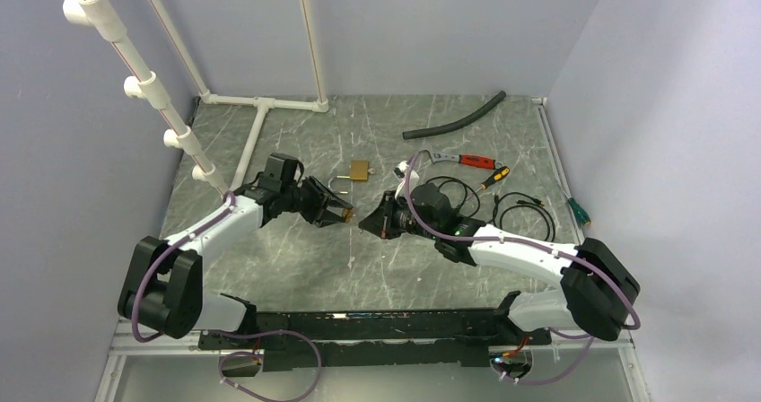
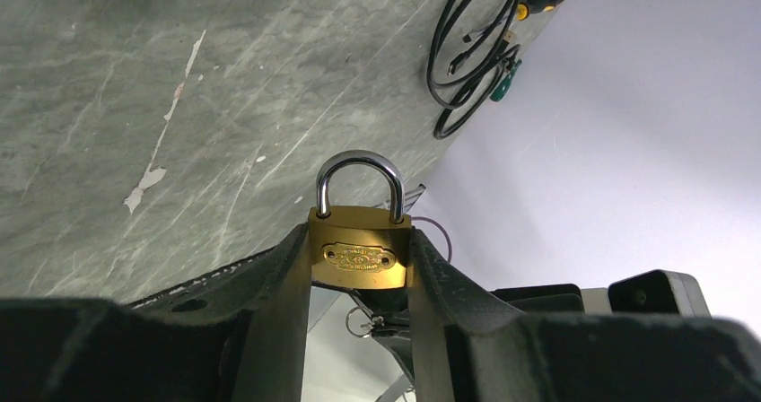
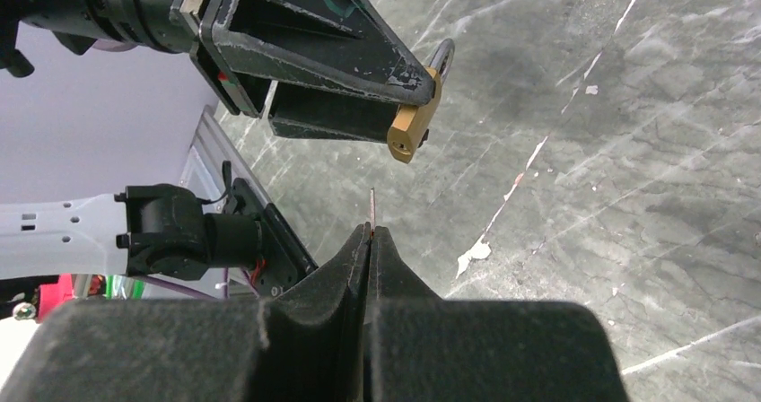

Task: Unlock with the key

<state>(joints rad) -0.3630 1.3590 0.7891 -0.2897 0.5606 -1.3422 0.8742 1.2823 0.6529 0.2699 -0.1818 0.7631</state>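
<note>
My left gripper (image 1: 344, 212) is shut on a small brass padlock (image 2: 361, 257) and holds it by its sides above the table, its silver shackle (image 2: 359, 164) pointing away from the wrist. The padlock also shows in the right wrist view (image 3: 412, 128), its underside turned toward my right gripper (image 3: 369, 231). My right gripper (image 1: 366, 221) is shut on the key. The key's thin blade (image 3: 372, 207) sticks out of the fingertips and points up at the padlock, a short gap below it. The key's ring (image 2: 357, 322) shows just under the padlock in the left wrist view.
A second brass padlock (image 1: 358, 170) lies on the table behind the grippers. A black hose (image 1: 453, 119), red-handled pliers (image 1: 467, 161), a screwdriver (image 1: 492, 179), black cables (image 1: 525, 212) and a green-handled tool (image 1: 579, 211) lie at the back right. White pipes (image 1: 260, 106) stand at the back left.
</note>
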